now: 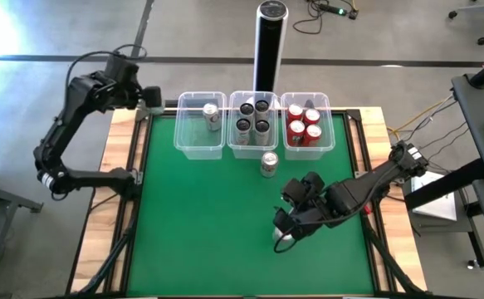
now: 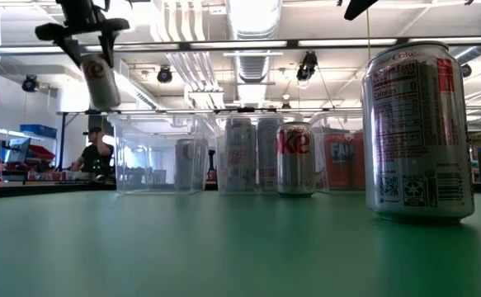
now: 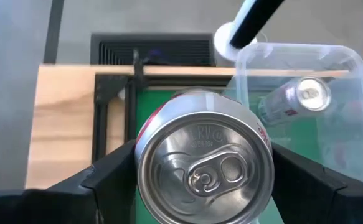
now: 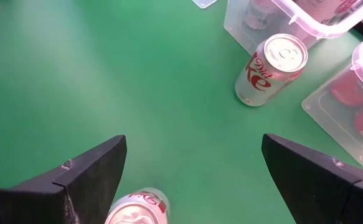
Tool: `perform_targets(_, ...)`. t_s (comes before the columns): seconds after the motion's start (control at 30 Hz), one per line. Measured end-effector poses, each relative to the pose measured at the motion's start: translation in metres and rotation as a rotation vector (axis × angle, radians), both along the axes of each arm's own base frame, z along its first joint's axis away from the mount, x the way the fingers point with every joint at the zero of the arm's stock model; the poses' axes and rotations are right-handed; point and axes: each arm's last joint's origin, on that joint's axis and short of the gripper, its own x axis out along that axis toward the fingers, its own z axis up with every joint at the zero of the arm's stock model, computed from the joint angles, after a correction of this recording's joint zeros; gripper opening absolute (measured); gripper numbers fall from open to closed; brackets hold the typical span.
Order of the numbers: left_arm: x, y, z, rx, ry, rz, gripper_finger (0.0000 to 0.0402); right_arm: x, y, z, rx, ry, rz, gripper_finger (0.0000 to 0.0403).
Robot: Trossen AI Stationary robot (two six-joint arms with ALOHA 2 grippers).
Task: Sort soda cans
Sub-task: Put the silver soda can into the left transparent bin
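Two silver-white cans remain loose on the green surface (image 1: 208, 216) in the high view: one (image 1: 269, 164) stands just in front of the middle bin (image 1: 235, 149), the other (image 1: 284, 241) sits beneath the right gripper (image 1: 291, 223). Of the three clear bins at the far edge, the left bin (image 1: 183, 143) holds one silver can (image 1: 212, 116), the middle one four silver-grey cans (image 1: 253, 116), and the right bin (image 1: 328, 143) four red cans (image 1: 304, 123); the left gripper (image 1: 150, 100) hangs beside the left bin's far corner. In the low view that left gripper carries a silver can (image 2: 100, 81) high above the surface, tilted slightly, while the near loose can (image 2: 419, 132) stands upright close by. The left wrist view shows the jaws clamped on the carried can's (image 3: 204, 165) side wall, its top facing the camera, with the left bin's rim (image 3: 306, 50) just ahead. The right wrist view shows the jaws spread wide, gripping nothing, with a can top (image 4: 136, 208) between and below them and the other loose can (image 4: 269, 68) farther off near the bins. These cans look light, thin-walled and smooth, so they probably dent under a hard squeeze and may slip; a moderate hold across the mid-body, jaws on opposite sides, seems the safest place to grip.
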Motion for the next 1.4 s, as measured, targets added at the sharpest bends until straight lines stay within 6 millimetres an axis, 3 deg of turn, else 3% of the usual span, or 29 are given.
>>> perform_targets(0.3,0.003,-0.010,0.030,0.106,-0.087,-0.069,0.0284,-0.001,0.000,0.002,-0.003,-0.009,-0.002,0.0368)
perform_targets(0.53,0.039,-0.010,0.031,0.114,-0.183,-0.247,0.0284,0.000,-0.002,0.002,-0.010,-0.012,-0.009,0.0368)
perform_targets(0.73,0.084,-0.005,0.010,0.030,-0.126,-0.371,0.0284,0.000,-0.004,0.002,-0.004,-0.019,-0.027,0.0368)
perform_targets(0.9,0.113,0.011,-0.016,-0.047,-0.017,-0.414,0.0284,0.001,-0.003,0.002,0.019,-0.037,-0.059,0.0368)
perform_targets(1.17,0.139,0.035,-0.055,-0.161,0.153,-0.503,0.0285,0.000,0.000,0.002,0.072,-0.058,-0.110,0.0368)
perform_targets(1.4,0.151,0.056,-0.084,-0.219,0.261,-0.453,0.0286,0.000,0.000,0.002,0.085,-0.067,-0.128,0.0368)
